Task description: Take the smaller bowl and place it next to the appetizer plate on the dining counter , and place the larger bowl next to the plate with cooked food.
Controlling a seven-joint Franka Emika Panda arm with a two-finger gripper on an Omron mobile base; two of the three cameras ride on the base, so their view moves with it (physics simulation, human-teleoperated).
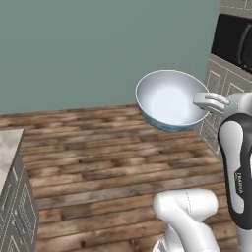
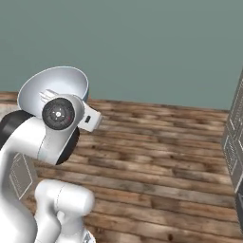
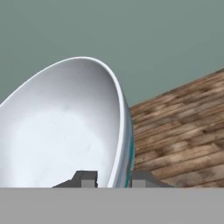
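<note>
The gripper (image 3: 113,178) is clamping the rim of the larger bowl (image 1: 170,100), its jaws narrowed on the wall with one fingertip (image 3: 85,178) inside the glossy white interior and the other against the blue outside. The bowl is riding in the air, well above the wood floor (image 1: 108,157), tilted so its opening is facing partly sideways; most of it is spreading away from the jaws, beyond the fingertips. A grey-green wall (image 2: 156,47) is standing behind it. To one side of the jaws, a marble counter corner (image 1: 9,147) is sitting low; to the other, grey cabinets (image 1: 219,83) are rising with a dark oven (image 1: 234,42) above.
</note>
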